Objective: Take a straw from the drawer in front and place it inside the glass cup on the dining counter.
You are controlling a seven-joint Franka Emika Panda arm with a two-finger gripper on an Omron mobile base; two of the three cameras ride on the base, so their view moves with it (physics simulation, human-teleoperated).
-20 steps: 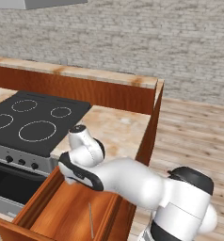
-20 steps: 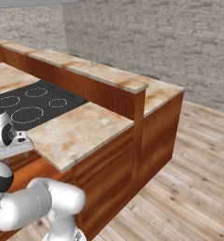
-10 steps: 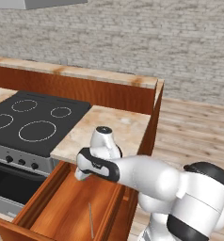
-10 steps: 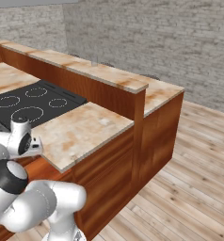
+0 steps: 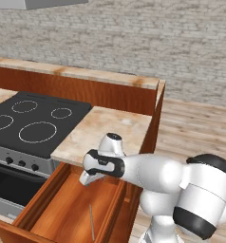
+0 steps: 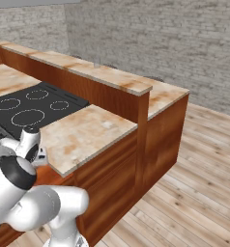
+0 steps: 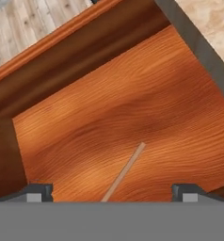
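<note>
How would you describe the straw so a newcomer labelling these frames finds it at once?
Start at the black stovetop; to its right, below the marbled counter, a wooden drawer stands pulled open. On its bare floor lies the straw, a thin greyish stick, the one loose item inside.

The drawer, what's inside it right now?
The drawer stands open, and a single straw lies flat on its wooden floor. The arm covers the back part near the counter, so anything there can't be seen. The open fingers hover above the straw.
</note>
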